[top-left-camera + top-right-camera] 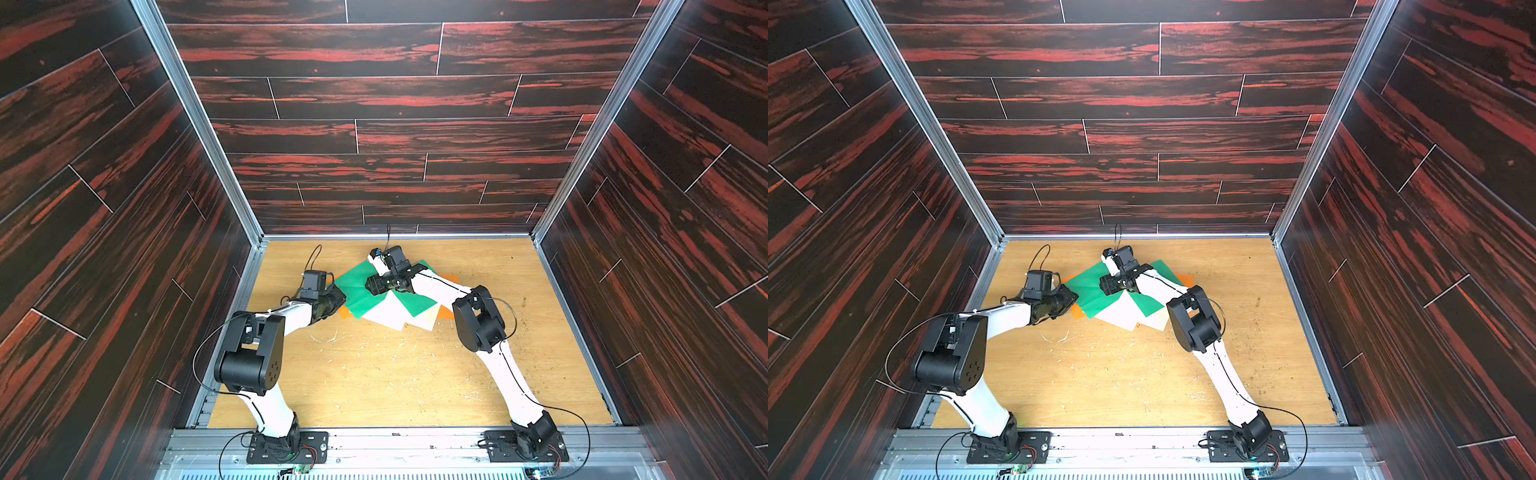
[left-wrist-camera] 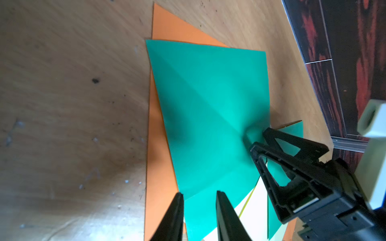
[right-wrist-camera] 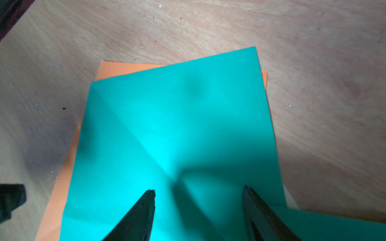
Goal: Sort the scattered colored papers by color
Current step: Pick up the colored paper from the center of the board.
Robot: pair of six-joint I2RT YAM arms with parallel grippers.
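Pressing spread right jaws onto the top green sheet, likely to pin the overlapping colored papers heaped toward the far middle of the bench, the robot holds its left jaws slightly parted, empty, at that sheet's edge, where an orange sheet shows beneath.

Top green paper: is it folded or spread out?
Spread out. The green paper lies open over an orange paper, showing only a diagonal crease.

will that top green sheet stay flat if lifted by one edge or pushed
The green creased paper sheet would probably flop when lifted by an edge: it buckles near its diagonal crease. Pushed, it likely slides easily over the orange paper sheet beneath, maybe dragging that along.
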